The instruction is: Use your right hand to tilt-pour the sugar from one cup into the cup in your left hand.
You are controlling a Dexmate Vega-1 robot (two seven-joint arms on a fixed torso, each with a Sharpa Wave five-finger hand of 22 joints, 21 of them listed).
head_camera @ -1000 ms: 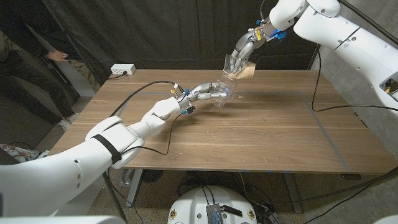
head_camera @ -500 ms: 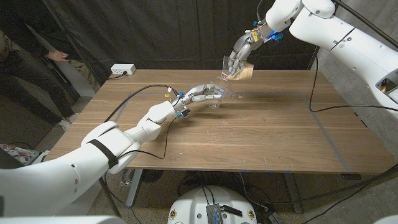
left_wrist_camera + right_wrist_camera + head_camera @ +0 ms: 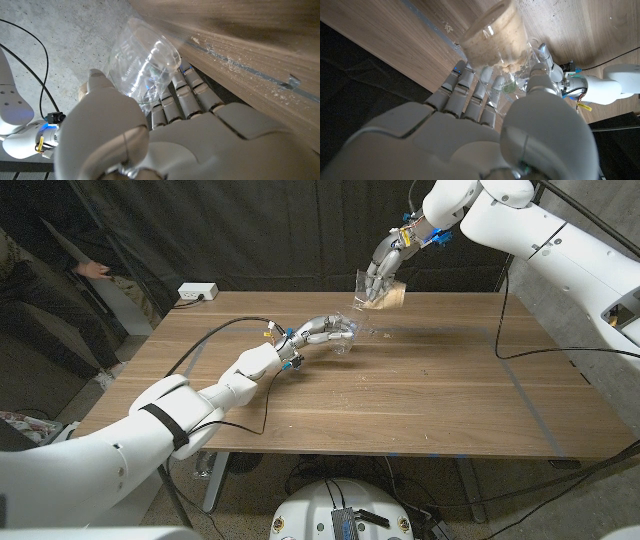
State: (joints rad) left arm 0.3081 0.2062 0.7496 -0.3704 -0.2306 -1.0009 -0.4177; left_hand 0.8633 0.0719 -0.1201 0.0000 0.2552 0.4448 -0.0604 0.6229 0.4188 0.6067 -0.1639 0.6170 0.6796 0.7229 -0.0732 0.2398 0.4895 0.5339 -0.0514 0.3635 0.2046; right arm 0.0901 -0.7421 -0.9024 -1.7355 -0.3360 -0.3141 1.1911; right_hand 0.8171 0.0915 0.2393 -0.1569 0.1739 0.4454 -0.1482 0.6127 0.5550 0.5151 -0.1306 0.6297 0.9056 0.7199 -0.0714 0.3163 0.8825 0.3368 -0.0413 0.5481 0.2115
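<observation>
Dark curtain backdrop behind a wooden tabletop (image 3: 400, 390), concrete wall on the right side. A white power strip (image 3: 196, 293) sits at the far left corner of the tabletop; a person (image 3: 40, 290) stands off the left edge, partly cut off.

Right hand (image 3: 385, 262) is raised above the far edge of the tabletop, fingers wrapped around a clear plastic cup with sugar (image 3: 378, 290); the cup is tilted. In the right wrist view the sugar cup (image 3: 492, 37) shows pale tan sugar packed against its wall, fingers (image 3: 470, 95) and thumb closed on it.

Left hand (image 3: 318, 332) reaches out over the tabletop middle, gripping an empty clear cup (image 3: 352, 335) just below and near the sugar cup; the two cups look close, cannot tell if they touch. Left wrist view: the empty cup (image 3: 142, 62) is held between thumb and fingers (image 3: 185, 97), clear walls, contents hard to make out.

Some spilled sugar grains (image 3: 225, 52) scatter on the wood along a blue tape line (image 3: 520, 395). Black cable (image 3: 215, 335) trails along the left arm.
</observation>
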